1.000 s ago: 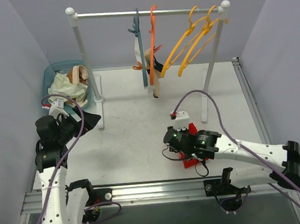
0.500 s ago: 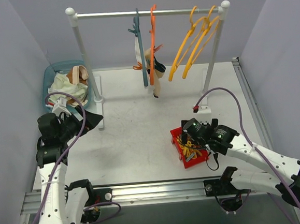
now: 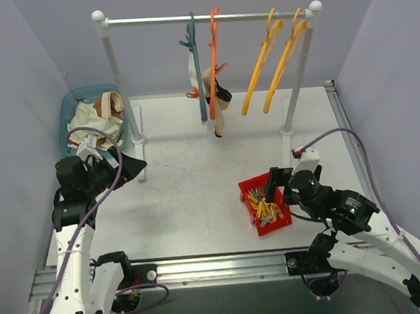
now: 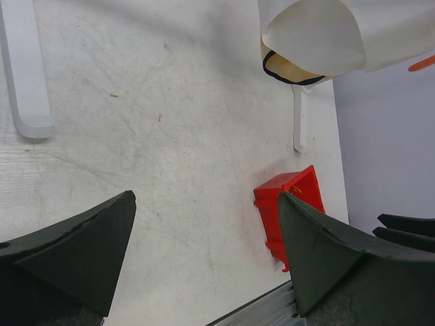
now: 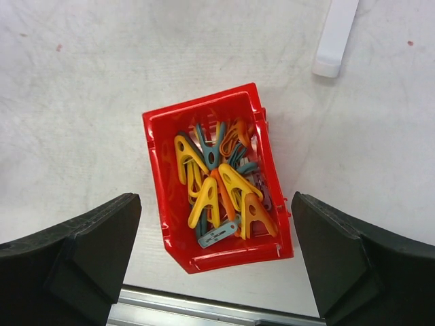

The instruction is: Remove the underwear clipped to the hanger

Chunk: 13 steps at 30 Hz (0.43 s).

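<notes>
**Twin white-and-black arms trail purple cable**

The left arm (image 3: 73, 284), built of white shells and black joint housings, and the matching right arm (image 3: 395, 248) each end in a black base clamp (image 3: 117, 275). A thin purple cable (image 3: 337, 130) loops off each wrist from a small white block (image 3: 85, 146). Seen from the wrist cameras, the left gripper (image 4: 205, 197) and the right gripper (image 5: 216, 198) have thick, matte black, wedge-shaped fingers (image 5: 75, 251) with bevelled edges.

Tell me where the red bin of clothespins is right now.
Top view: the red bin sits near the table's front edge, right of centre, short of the rack's right post, below the open right tool.
</notes>
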Available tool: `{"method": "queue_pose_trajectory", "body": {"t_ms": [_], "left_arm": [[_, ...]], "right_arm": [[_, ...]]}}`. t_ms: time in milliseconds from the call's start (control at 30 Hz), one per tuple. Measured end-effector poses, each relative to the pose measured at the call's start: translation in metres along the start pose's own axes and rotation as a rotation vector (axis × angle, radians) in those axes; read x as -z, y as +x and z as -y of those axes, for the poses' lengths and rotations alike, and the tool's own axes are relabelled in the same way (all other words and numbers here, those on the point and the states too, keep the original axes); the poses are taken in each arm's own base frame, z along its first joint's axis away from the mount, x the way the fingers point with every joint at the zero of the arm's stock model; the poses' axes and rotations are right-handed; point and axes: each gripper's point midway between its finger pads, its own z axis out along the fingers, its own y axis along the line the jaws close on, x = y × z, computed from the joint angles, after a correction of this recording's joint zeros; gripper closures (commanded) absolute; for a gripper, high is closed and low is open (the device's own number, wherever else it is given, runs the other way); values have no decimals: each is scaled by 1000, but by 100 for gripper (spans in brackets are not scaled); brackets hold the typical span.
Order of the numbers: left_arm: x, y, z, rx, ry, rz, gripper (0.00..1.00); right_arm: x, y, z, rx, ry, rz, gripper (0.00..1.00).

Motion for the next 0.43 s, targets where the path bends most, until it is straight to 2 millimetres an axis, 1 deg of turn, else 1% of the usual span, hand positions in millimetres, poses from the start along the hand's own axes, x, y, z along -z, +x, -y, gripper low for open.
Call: {"method": "queue_pose_trajectory", "body": {"t_ms": [100,167,333,433], "left_arm": [[-3,2,1,1,5,-14,6],[-5,1,2,-3,13,-18,6],[-10,-11,11,-16,46,0,6],[-16,-16,12,-15,58,3,6]], "right_arm": [[17,-13,2,-35,-55,66,0],[33,-26,3,-64,-103,129,0],[76,-60,5,-128,-214,264,0],[91,-70,2,-142,-257,288,0]]}}
